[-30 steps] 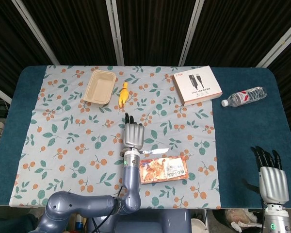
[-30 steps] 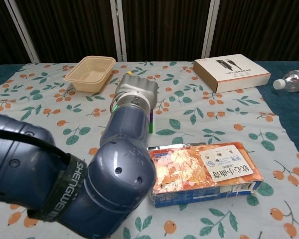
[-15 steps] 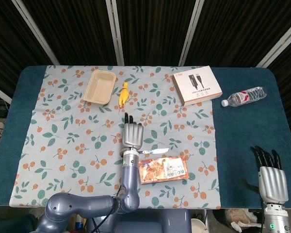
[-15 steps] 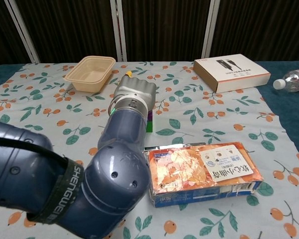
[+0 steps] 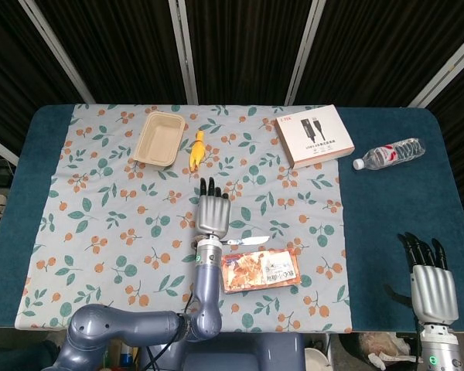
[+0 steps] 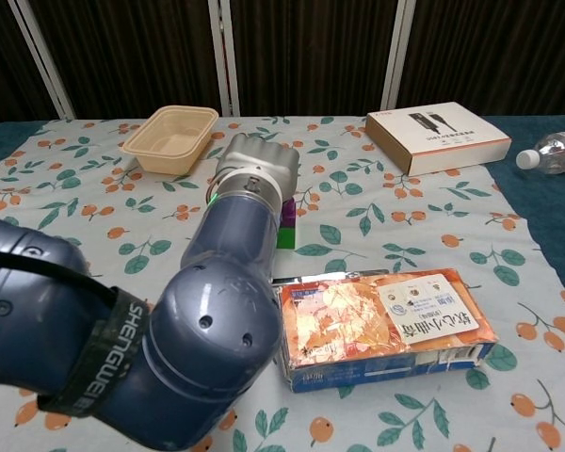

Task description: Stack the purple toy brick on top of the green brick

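Head view: the left robot hand (image 5: pixel 214 212) lies at the middle of the frame, back upward, fingers pointing toward the top. It covers the bricks entirely here, so neither shows, and whether it is grasping one cannot be told. The right robot hand (image 5: pixel 434 290) hovers at the lower right corner over the bare blue surface (image 5: pixel 394 224), fingers straight and apart, holding nothing, well away from the work. A tray (image 5: pixel 158 139) and a yellow toy (image 5: pixel 195 148) lie upper left, a box (image 5: pixel 315 136) and a bottle (image 5: pixel 389 155) upper right, all but the toy well apart from the left hand. A snack pack (image 5: pixel 261 270) lies just below and right of the left hand.

Chest view: the left arm fills the lower left and blocks most of the hand. At its right edge a purple brick (image 6: pixel 288 213) shows above a green brick (image 6: pixel 285 235), seemingly stacked already, though the hand may be gripping the purple one. The snack pack's near corner crowds any withdrawal to the lower right
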You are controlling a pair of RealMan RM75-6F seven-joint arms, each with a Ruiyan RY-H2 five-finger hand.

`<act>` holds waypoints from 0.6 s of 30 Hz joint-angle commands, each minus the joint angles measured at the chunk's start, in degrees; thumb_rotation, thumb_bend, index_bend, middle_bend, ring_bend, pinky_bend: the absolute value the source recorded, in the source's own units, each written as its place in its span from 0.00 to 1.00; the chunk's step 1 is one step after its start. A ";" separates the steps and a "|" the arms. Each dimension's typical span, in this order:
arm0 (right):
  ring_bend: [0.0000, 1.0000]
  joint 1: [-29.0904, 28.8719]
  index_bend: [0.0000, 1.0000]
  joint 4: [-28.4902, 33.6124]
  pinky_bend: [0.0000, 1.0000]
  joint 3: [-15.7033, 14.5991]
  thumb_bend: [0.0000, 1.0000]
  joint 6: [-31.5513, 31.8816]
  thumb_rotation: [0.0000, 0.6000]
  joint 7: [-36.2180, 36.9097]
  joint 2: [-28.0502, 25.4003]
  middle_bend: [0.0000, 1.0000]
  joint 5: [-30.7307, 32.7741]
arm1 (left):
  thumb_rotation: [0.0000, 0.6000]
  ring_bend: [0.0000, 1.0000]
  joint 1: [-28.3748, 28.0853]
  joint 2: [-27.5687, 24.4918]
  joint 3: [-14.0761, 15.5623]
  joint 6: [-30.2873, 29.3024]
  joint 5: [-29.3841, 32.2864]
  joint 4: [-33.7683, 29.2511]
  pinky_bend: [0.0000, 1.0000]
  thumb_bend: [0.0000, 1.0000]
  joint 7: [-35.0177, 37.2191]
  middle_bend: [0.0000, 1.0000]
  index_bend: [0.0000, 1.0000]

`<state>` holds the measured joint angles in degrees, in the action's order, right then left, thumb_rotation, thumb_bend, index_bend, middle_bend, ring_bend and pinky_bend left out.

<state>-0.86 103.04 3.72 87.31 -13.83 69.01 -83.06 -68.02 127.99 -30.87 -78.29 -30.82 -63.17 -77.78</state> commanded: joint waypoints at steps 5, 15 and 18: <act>0.15 0.04 0.15 0.02 0.01 0.01 0.15 0.07 1.00 0.06 -0.09 0.14 0.01 | 1.00 0.00 0.78 -1.30 0.34 -0.90 1.12 -2.43 0.00 0.37 -2.48 0.00 0.14; 0.15 0.10 0.15 0.08 0.01 -0.21 0.15 0.00 1.00 0.54 -0.27 0.14 -0.18 | 1.00 0.00 10.29 -15.55 9.86 -12.91 -8.14 -32.63 0.00 0.36 -2.69 0.00 0.12; 0.15 -0.01 0.15 0.36 0.01 -0.51 0.15 -0.13 1.00 0.02 -0.17 0.14 -0.80 | 1.00 0.00 15.22 -22.61 14.22 -19.13 -10.13 -45.54 0.00 0.36 -3.81 0.01 0.13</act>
<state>-0.84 103.31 3.28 87.21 -13.71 68.81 -83.74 -60.20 115.72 -23.68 -88.21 -35.97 -91.87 -80.49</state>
